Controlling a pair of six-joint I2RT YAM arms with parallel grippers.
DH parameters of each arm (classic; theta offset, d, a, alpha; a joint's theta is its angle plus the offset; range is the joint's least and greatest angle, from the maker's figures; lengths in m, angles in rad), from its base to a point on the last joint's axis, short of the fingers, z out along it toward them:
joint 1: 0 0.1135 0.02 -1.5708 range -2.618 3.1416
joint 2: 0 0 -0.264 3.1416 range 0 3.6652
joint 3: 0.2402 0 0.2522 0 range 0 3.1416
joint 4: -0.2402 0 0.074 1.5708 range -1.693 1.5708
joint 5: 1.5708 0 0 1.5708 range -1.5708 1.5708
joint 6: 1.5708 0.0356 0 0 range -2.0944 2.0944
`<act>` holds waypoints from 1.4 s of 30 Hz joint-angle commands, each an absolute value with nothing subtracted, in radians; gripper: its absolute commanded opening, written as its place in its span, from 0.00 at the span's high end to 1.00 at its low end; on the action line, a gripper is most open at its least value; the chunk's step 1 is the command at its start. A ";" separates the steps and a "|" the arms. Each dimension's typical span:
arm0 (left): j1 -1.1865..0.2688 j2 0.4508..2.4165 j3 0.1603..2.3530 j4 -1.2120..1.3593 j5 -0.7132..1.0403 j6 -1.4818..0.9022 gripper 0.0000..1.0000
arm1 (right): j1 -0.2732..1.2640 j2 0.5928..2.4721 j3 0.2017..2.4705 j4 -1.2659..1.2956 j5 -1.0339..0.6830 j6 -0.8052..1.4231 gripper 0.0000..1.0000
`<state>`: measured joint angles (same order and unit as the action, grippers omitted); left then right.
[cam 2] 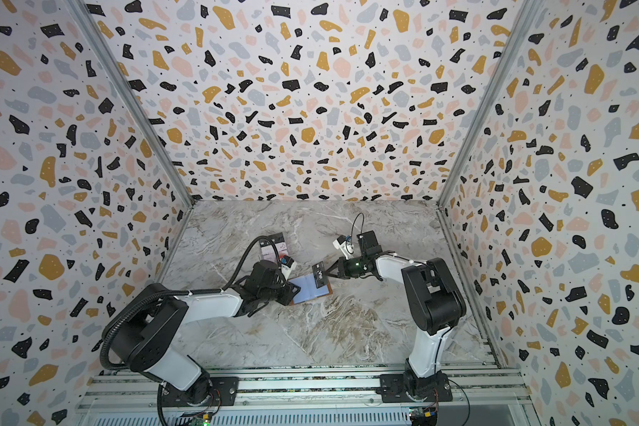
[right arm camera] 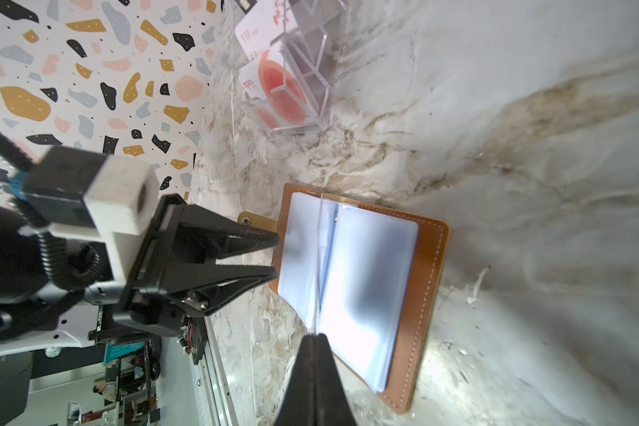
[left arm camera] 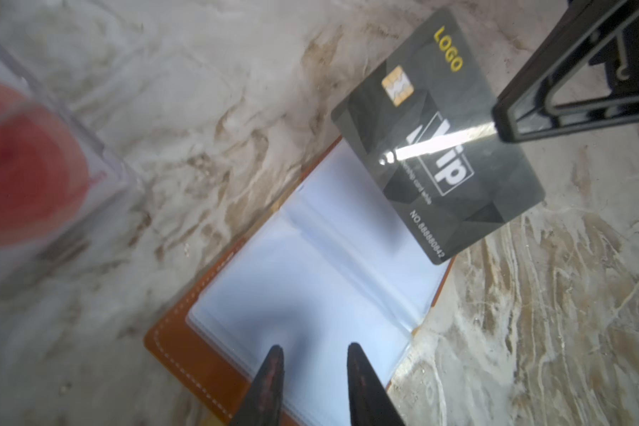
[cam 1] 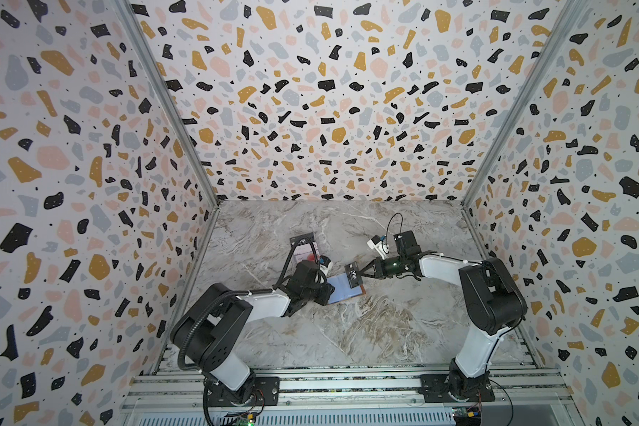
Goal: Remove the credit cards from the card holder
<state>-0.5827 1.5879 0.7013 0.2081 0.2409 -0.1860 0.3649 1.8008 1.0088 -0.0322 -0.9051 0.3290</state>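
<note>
The card holder (cam 1: pixel 342 292) (cam 2: pixel 308 290) lies open on the marble table, tan leather (left arm camera: pixel 185 350) (right arm camera: pixel 427 295) outside and bluish clear sleeves inside. My right gripper (cam 1: pixel 360 274) (cam 2: pixel 328 274) (right arm camera: pixel 316 335) is shut on one edge of a dark grey "Vip" credit card (cam 1: pixel 353 274) (cam 2: pixel 320 274) (left arm camera: pixel 438 147). It holds the card just above the holder's far page; the right wrist view sees the card edge-on (right arm camera: pixel 320 258). My left gripper (cam 1: pixel 327 293) (cam 2: pixel 292 293) (left arm camera: pixel 314 348) (right arm camera: pixel 277 256) is open at the holder's near edge, with only sleeve showing between its fingers.
A clear plastic case (cam 1: pixel 303 247) (cam 2: pixel 275 249) (right arm camera: pixel 303 73) stands behind the left gripper. It holds white cards with red circles (left arm camera: pixel 26 162) and a dark card. Patterned walls close in three sides, and an aluminium rail (cam 1: pixel 347 383) runs along the front.
</note>
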 commanded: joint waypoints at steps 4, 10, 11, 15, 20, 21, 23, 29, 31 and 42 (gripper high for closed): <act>-0.492 1.548 0.926 -0.028 0.475 -0.012 0.60 | 0.368 1.738 0.991 -0.067 -0.980 0.246 1.00; -0.417 1.585 1.110 -0.299 0.684 0.210 0.57 | 0.370 1.678 0.998 -0.131 -1.026 0.154 1.00; -0.415 1.593 1.136 -0.351 0.712 0.259 0.56 | 0.372 1.667 1.001 -0.147 -1.034 0.132 1.00; -0.414 1.632 1.240 -0.575 0.832 0.451 0.46 | 0.394 1.643 1.029 -0.223 -1.046 0.039 1.00; -0.415 1.685 1.343 -0.853 0.965 0.704 0.47 | 0.432 1.626 1.044 -0.240 -1.078 -0.010 1.00; -0.414 1.699 1.359 -0.906 0.984 0.754 0.47 | 0.440 1.620 1.048 -0.244 -1.082 -0.019 1.00; -0.414 1.726 1.387 -1.000 1.004 0.839 0.48 | 0.456 1.613 1.057 -0.255 -1.087 -0.038 1.00; -0.415 1.786 1.435 -1.118 1.008 0.953 0.53 | 0.486 1.602 1.075 -0.286 -1.096 -0.078 1.00; -0.413 1.763 1.414 -1.044 1.000 0.880 0.54 | 0.489 1.600 1.075 -0.288 -1.099 -0.083 1.00; -0.378 1.582 1.238 -0.567 0.842 0.432 0.49 | 0.502 1.600 1.086 -0.320 -1.083 -0.102 1.00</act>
